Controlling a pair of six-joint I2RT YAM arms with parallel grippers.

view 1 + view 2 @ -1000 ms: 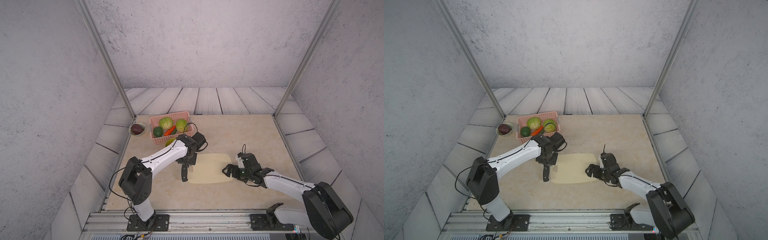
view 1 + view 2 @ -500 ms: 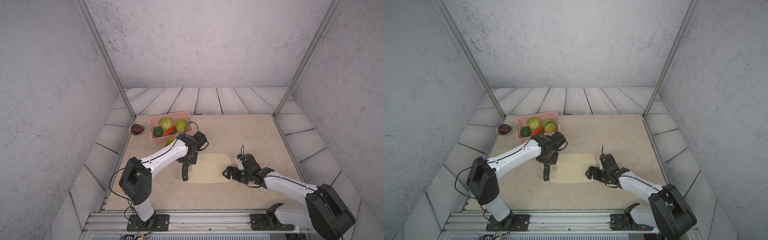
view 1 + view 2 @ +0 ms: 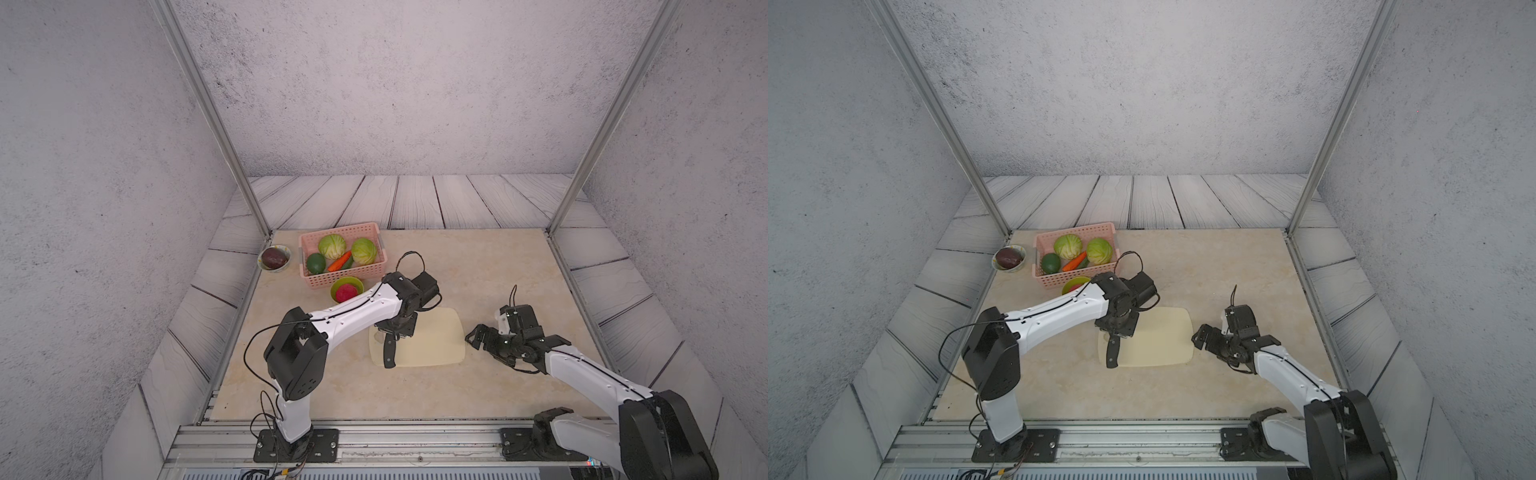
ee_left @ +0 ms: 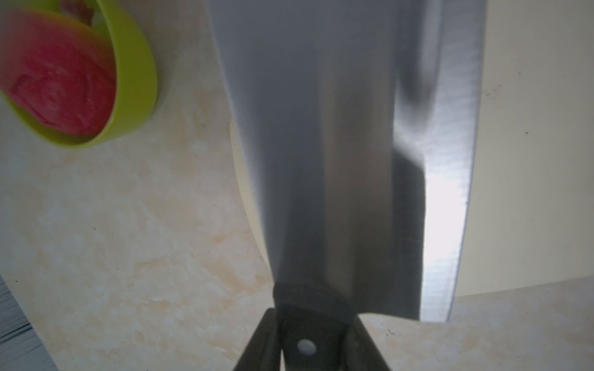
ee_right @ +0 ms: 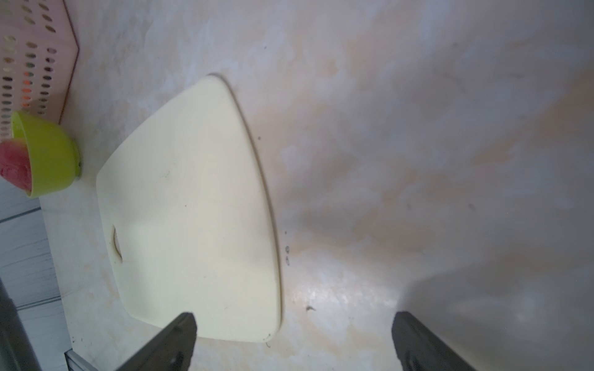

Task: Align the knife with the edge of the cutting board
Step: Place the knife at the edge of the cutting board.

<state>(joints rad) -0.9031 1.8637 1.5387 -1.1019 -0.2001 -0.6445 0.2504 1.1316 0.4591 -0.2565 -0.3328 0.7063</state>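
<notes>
Left wrist: gripper (image 4: 310,343) tight on knife (image 4: 321,144)

Soft light; glare on blurred knife (image 4: 337,144)

Open tabletop (image 3: 498,270) — basket (image 3: 324,281), bowl (image 3: 334,291) far-left

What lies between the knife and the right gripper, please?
Only the cutting board, bare from the knife onward; both top views show it.
</notes>
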